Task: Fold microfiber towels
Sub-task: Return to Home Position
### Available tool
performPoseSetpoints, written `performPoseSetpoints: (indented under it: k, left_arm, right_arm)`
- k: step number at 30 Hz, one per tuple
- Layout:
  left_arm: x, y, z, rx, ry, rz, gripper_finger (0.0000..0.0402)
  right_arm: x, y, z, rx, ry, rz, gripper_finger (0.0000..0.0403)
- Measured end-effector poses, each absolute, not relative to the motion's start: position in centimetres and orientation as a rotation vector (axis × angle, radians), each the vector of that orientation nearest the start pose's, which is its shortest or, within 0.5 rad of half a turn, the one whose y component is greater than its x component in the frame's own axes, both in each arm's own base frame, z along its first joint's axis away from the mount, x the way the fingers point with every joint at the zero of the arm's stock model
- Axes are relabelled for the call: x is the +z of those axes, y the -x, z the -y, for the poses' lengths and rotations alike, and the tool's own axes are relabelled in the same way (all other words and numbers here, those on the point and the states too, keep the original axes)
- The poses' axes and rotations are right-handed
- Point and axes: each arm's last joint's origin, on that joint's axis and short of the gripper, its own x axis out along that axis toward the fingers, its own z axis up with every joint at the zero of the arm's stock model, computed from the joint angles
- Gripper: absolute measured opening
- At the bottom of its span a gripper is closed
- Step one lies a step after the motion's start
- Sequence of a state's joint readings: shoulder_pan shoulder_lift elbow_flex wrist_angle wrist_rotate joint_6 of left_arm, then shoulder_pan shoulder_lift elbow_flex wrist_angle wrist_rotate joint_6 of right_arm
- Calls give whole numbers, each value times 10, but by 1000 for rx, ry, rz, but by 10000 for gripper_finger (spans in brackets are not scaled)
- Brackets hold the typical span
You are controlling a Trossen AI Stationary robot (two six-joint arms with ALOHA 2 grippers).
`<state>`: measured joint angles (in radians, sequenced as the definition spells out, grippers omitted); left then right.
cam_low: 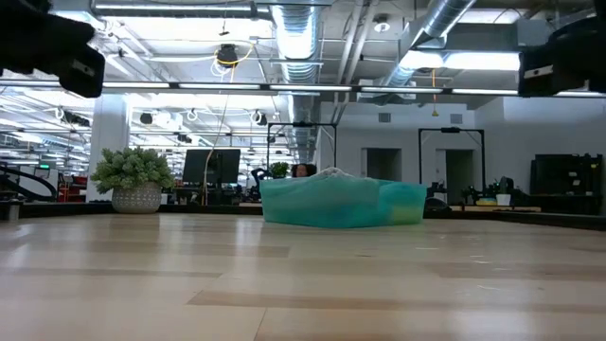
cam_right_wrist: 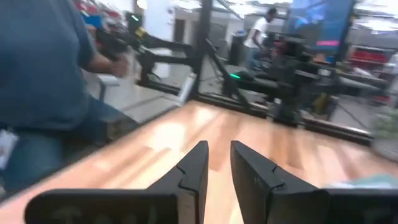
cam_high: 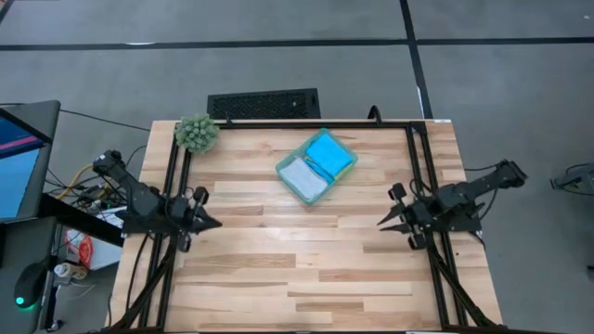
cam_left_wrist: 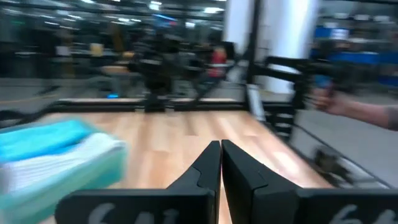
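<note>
The microfiber towels are being held in the translucent teal tray [cam_high: 299, 148], which is being seen toward the far middle of the wooden table [cam_high: 278, 260]. Two of them are being shown in the high view: a folded bright blue towel [cam_high: 329, 154] in the far part of the tray and a folded light grey towel [cam_high: 302, 178] just beside it in the near part. In the low view the tray [cam_low: 331, 204] is being seen side-on, with a bit of cloth being shown above its rim.

The left gripper [cam_high: 215, 222] is being held above the table's left edge, pointed inward, well apart from the tray. In the left wrist view its fingers [cam_left_wrist: 208, 165] are being pressed together at the tips, with nothing between them; the tray and its towels are being seen off to one side, blurred.

The right gripper [cam_high: 380, 224] is being held near the table's right side, pointed inward, likewise well apart from the tray. Its fingers [cam_right_wrist: 198, 163] are being held slightly apart, and nothing is being gripped.

A fuzzy green plant [cam_high: 196, 133] is being seen at the far left corner.
</note>
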<state>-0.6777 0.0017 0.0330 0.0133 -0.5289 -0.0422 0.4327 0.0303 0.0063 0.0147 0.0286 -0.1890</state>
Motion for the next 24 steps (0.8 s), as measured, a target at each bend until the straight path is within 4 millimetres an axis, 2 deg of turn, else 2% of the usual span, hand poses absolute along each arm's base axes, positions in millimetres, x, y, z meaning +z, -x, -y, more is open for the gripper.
performPoseSetpoints:
  k: [3, 7, 10, 15, 19, 24]
  left_arm:
    - [175, -80, 49, -256, 70, 21, 4]
    - [174, -79, 54, -435, 45, 7, 4]
    - [172, -77, 58, -569, 31, -6, 4]
    - [172, -73, 63, -782, 11, -8, 4]
    - [171, -74, 61, -728, -61, 10, 4]
    - [171, -76, 59, -618, 9, -20, 4]
  right_arm:
    - [163, -93, -37, 361, 168, 2, 91]
    - [163, -94, -35, 330, -158, -59, 91]
    - [163, -95, -34, 313, -313, -81, 91]
    - [163, -95, -33, 307, -388, -94, 91]
    - [163, -95, -33, 308, -391, -95, 91]
    - [163, -95, -33, 308, -391, -95, 91]
